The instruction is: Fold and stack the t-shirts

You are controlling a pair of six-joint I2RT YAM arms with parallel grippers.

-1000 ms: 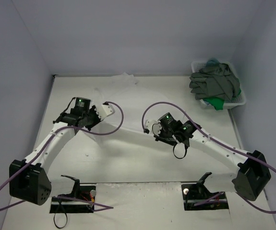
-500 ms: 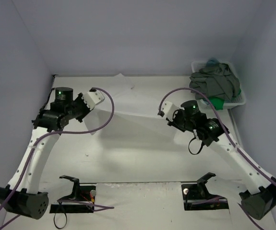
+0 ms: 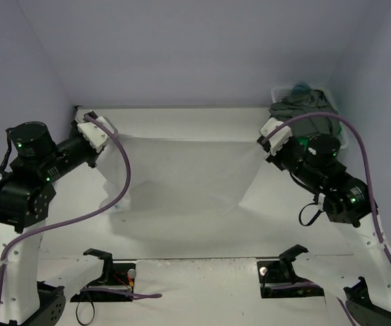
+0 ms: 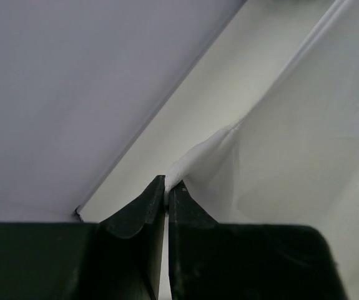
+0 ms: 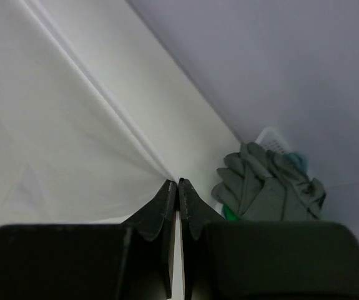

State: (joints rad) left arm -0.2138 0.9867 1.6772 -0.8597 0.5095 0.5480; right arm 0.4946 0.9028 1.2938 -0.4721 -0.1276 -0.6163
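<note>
A plain white cloth t-shirt (image 3: pixel 181 170) hangs spread in the air over the middle of the white table (image 3: pixel 181 234). Its upper edge is pulled taut from 10 o'clock to 2 o'clock in the overhead view, and the body sags towards 6 o'clock, with a sleeve drooping at each side. The left gripper (image 4: pixel 167 185) pinches the 10 o'clock corner, its black fingers pressed together on a small bunch of cloth. The right gripper (image 5: pixel 178 183) is clamped the same way on the 2 o'clock corner.

The left arm's purple cable (image 3: pixel 122 176) loops across the front of the shirt's left edge. At 2 o'clock, in the far corner, sits a white plastic lattice basket (image 5: pixel 271 137). A crumpled dark grey shirt (image 5: pixel 263 187) is heaped in it and spills over the rim, with a sliver of bright green shirt (image 5: pixel 227 213) beneath and a bit of teal-blue shirt (image 5: pixel 298 160) behind. From overhead, the right arm and its cable cover the basket's near side.
</note>
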